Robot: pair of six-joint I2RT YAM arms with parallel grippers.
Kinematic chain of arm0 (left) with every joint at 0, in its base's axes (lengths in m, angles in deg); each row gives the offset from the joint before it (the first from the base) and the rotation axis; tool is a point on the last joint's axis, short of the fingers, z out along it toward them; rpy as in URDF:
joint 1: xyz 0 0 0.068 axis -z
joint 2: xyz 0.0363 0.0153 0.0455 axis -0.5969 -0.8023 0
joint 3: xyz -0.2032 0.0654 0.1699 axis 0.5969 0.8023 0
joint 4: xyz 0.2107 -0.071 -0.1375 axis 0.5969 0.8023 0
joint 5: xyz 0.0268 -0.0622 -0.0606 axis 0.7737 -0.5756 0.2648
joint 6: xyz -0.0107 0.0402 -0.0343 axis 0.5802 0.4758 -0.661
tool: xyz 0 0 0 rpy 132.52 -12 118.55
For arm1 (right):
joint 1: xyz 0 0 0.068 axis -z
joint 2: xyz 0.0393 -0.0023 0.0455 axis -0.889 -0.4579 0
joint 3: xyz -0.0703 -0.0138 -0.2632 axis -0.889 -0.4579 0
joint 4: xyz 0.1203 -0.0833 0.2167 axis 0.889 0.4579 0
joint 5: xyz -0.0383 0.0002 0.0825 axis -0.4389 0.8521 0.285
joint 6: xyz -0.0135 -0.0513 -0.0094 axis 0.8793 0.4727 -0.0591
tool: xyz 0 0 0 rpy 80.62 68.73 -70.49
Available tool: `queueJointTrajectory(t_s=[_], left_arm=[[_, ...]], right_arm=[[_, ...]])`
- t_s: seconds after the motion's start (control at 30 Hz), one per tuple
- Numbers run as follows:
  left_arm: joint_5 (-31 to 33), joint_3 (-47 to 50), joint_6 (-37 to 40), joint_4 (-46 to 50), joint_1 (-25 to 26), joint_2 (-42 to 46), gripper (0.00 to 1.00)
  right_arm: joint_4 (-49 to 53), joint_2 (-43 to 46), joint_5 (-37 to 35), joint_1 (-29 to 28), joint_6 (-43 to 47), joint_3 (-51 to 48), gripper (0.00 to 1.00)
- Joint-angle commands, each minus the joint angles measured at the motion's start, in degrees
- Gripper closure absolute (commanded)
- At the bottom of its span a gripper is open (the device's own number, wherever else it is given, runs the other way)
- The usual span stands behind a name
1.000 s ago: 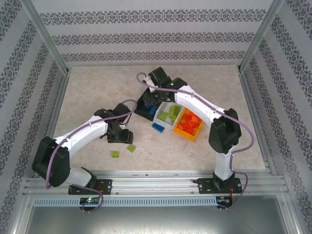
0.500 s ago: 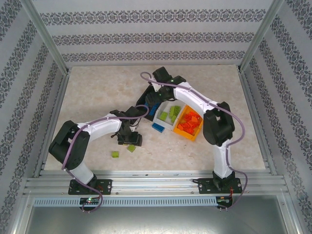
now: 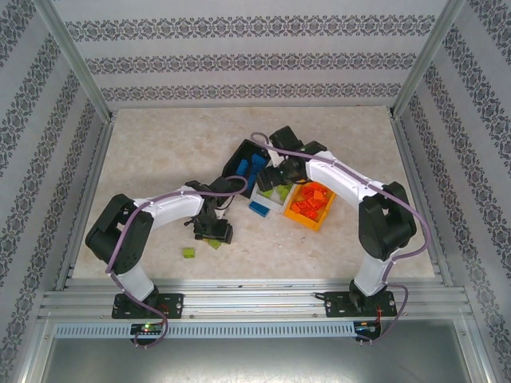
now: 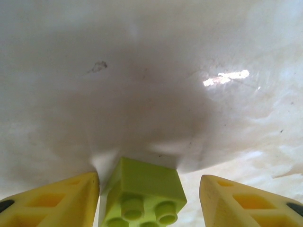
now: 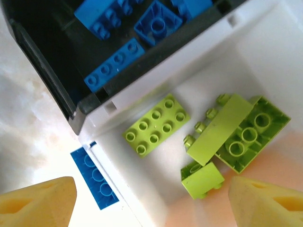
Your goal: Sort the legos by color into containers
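Left gripper (image 4: 149, 183) is closing, jaws straddling a small lime-green studded plastic brick (image 4: 142, 177) on the pale marbled table (image 4: 142, 71). Right gripper (image 5: 151, 196), spread wide and empty, hovers over the white open-fronted plastic bin (image 5: 246, 61) holding more lime-green bricks (image 5: 156, 125)

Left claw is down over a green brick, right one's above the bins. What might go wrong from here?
1. The lime brick sits off-centre in the closing left claw, close against one finger; closing may skew or flick it instead of gripping it squarely.
2. The open right claw hangs over the white bin, where a long lime brick leans on another; dipping lower could knock it loose.
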Motion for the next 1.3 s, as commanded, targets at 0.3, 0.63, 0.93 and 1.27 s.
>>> queueJointTrajectory(t_s=[0.3, 0.63, 0.93, 1.27], left_arm=[[0.24, 2.01, 1.04, 2.07, 1.12, 2.05, 0.70], [-0.20, -6.12, -0.67, 5.00, 1.09, 1.15, 0.76], [-2.97, -28.08, -3.48, 4.47, 1.00, -7.94, 0.75], [-6.49, -49.59, -5.20, 0.51, 1.00, -24.27, 0.70]], right_arm=[[-0.41, 3.40, 0.24, -1.25, -2.79, -3.16, 0.17], [5.70, 7.82, -2.16, 2.87, -1.72, -5.81, 0.17], [4.87, 14.45, -1.75, 9.00, -3.48, -10.71, 0.17], [4.27, 19.08, 0.17, 10.13, -6.08, -12.30, 0.16]])
